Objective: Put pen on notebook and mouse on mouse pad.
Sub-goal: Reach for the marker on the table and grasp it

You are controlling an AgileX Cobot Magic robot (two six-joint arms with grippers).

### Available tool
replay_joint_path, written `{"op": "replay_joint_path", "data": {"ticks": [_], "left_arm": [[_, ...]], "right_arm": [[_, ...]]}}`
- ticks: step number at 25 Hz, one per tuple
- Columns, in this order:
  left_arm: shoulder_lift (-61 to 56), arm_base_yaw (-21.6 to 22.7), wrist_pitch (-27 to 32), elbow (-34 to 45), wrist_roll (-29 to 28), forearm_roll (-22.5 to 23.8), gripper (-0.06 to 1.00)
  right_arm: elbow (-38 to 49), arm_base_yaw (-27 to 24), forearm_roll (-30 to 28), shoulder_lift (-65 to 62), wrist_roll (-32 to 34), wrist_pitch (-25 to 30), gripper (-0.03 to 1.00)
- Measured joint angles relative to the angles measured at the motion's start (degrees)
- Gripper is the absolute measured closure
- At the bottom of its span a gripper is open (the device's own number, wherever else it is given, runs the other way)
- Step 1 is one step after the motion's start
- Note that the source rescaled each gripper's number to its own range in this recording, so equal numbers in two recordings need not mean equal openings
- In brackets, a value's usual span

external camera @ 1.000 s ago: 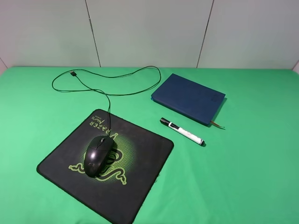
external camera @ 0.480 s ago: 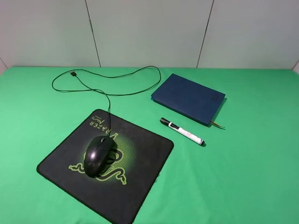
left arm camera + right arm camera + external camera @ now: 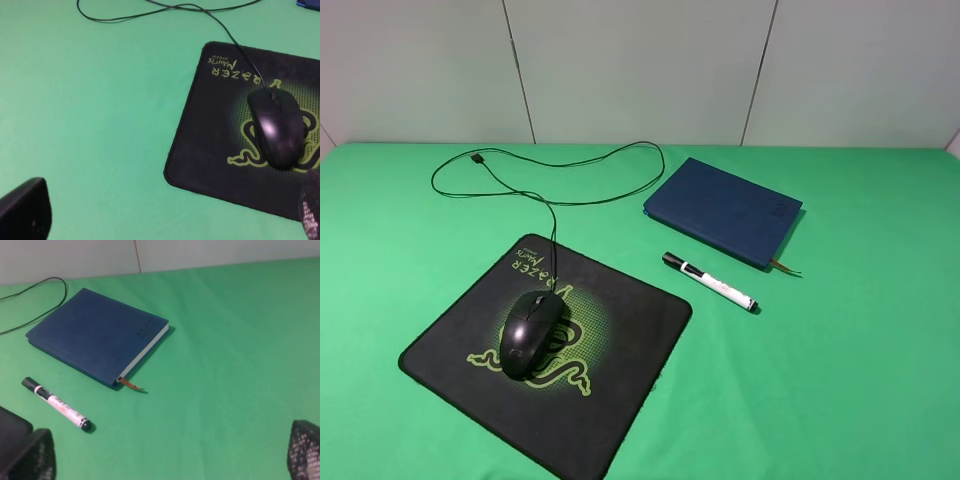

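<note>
pen (image 3: 710, 282): there it is, flat on the green table (image 3: 860, 350), just beside the notebook's near long edge but apart from it, black cap aimed toward the pad.
notebook (image 3: 722, 211): closed and lying flat at an angle; the pen is off it, down on the cloth. A ribbon (image 3: 132, 385) tail pokes out at the corner nearest the pen's uncapped end.
mouse (image 3: 527, 334): sitting on the pad, right over the green snake logo, nose toward the lettered edge.
pad (image 3: 620, 350): flat and skewed on the table, left of the pen, carrying the mouse and nothing more.
cable (image 3: 554, 228): leaves the mouse's nose, crosses the pad's far edge, loops wide over the cloth toward the notebook and curls back to its plug.
left gripper (image 3: 167, 212): fingers spread wide, gripping nothing, above the cloth at the pad's side.
right gripper (image 3: 165, 452): fingers spread wide too, hands-off, above the cloth near pen and notebook.
change: none over the last second. Pen, notebook, mouse, pad and cable all sit exactly where they were.
</note>
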Motion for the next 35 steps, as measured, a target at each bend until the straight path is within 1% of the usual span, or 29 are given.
{"op": "replay_joint_path", "data": {"ticks": [35], "left_arm": [[0.0, 0.0, 0.0, 0.0, 0.0, 0.1, -0.06]], "right_arm": [[0.0, 0.0, 0.1, 0.0, 0.0, 0.0, -0.03]]}}
